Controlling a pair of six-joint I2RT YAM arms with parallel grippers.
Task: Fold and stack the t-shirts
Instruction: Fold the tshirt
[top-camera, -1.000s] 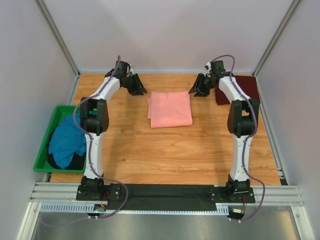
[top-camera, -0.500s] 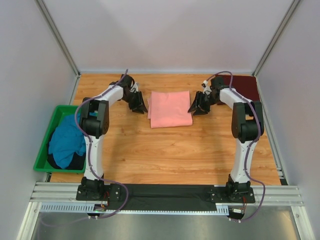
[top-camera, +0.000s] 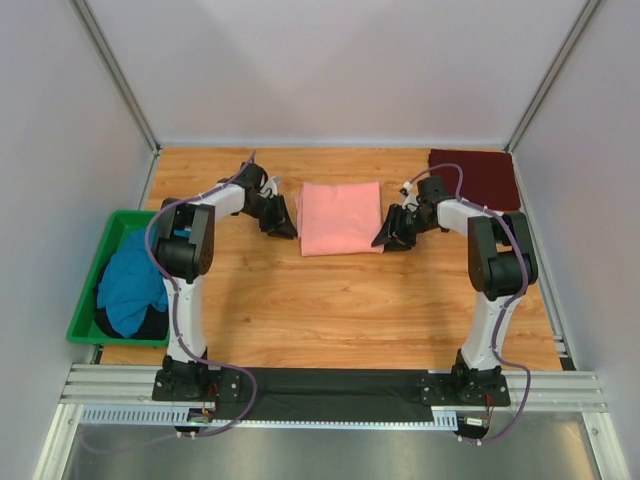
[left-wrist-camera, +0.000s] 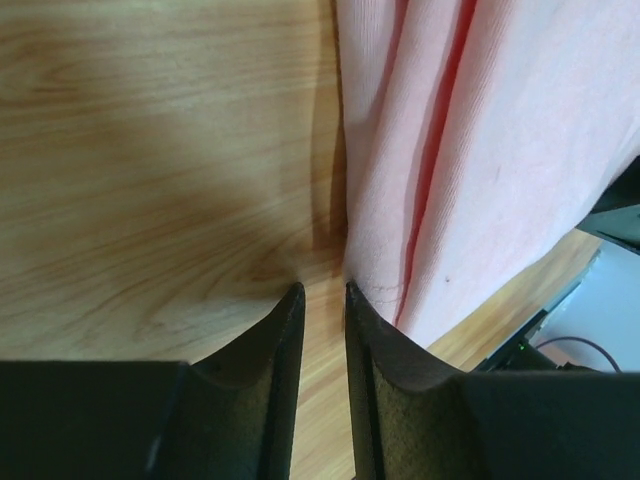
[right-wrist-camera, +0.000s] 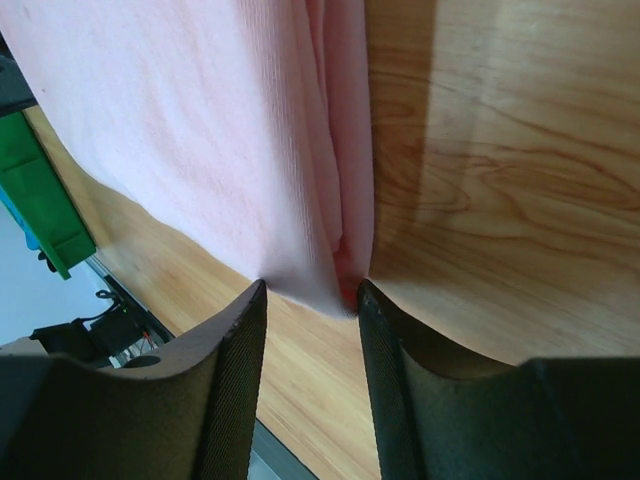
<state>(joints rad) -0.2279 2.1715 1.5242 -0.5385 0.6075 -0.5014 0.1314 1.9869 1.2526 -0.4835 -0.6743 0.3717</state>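
Left end effector (left-wrist-camera: 322, 290): slightly parted, empty, beside salmon-pink t-shirt (top-camera: 340, 217) edge.
Right end effector (right-wrist-camera: 312, 285): parted, straddling its near corner.
T-shirt: folded, middle of surface (top-camera: 300, 300).
Next: I slide under all layers, close both together.

bright even overhead light, soft shadows on table (top-camera: 330, 300); wrist foregrounds dark

Overhead looks down; wrist views closely share salmon-pink t-shirt (left-wrist-camera: 500, 150).
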